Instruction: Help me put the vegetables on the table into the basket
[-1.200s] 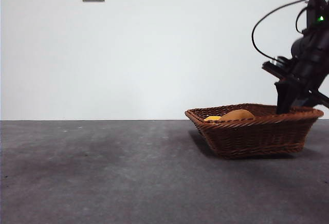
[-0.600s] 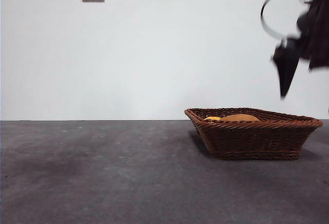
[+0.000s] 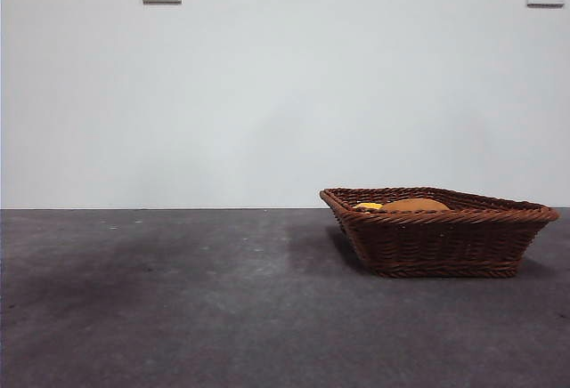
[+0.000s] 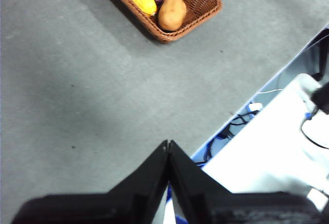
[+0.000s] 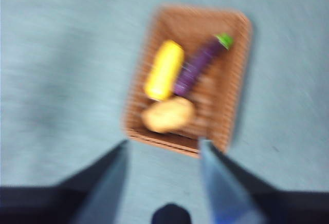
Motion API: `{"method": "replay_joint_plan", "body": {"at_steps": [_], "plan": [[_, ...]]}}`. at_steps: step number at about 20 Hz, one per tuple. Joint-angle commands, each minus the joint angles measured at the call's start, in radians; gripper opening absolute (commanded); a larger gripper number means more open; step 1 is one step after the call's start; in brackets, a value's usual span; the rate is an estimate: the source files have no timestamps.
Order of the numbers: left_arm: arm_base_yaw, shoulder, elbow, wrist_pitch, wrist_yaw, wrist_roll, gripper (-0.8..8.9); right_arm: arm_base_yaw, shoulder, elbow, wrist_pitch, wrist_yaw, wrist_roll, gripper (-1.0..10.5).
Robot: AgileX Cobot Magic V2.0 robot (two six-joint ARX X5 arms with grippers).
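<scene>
right wrist view, though blurred, looks down into the basket [image 5: 187, 80], which lies just ahead of and below the right pincer [image 5: 162, 154]; its two jaws stand wide apart with nothing between them. inside the basket lie all three vegetables: the yellow bumpy piece [image 5: 164, 70] and the purple eggplant [image 5: 199, 66] side by side, and the tan potato [image 5: 168, 114] across their near ends, closest to the jaws. whether the pieces touch one another is too smeared to say.

the left pincer [image 4: 168, 147] hangs well away from the basket, above bare table [image 4: 77, 90] close to the table's edge, its jaws pressed together tip to tip and gripping nothing. far ahead of it the same basket shows the same three pieces.

the front view shows neither arm; only the tops of the potato and the yellow piece peep over the braided rim, and no vegetable lies on the table in sight.

judged from this, the task looks complete: every vegetable is in the basket, and nothing seems left but for the arms to go to rest.
</scene>
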Motion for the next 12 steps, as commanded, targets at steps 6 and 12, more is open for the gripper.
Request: {"method": "replay_joint_plan", "body": {"at_steps": [6,12], "plan": [[-0.002,0.002,-0.009,0.002,-0.159,-0.047,-0.03,0.124,-0.367,-0.245,-0.025,0.157,0.101,0.0],[-0.002,0.037,-0.008,0.002,-0.159,-0.051,-0.03,0.123,-0.435,-0.305,-0.025,0.176,0.100,0.0]]}}
